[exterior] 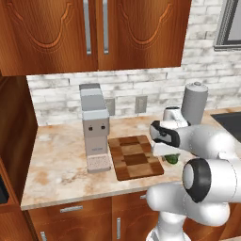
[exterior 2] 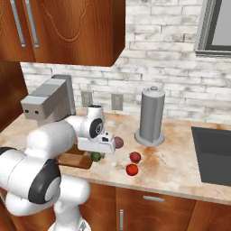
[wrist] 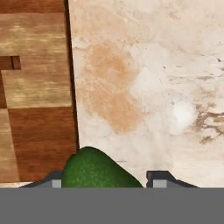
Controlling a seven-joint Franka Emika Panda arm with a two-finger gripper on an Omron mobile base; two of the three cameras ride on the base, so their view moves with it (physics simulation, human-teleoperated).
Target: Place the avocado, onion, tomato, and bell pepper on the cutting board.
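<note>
Beside the cutting board (wrist: 35, 87), on the table (wrist: 148, 78), the claw (wrist: 107, 183) pinches the avocado (wrist: 94, 170) between its fingertips. Nothing sits on the board, so all four items remain to place. Well to the right lie the onion (exterior 2: 118, 142) and two red items (exterior 2: 133, 163).

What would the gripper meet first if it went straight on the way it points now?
The avocado, which already sits between the fingertips of the gripper. Just behind it lies the countertop, beside the cutting board, so the counter would likely stop it next.
</note>
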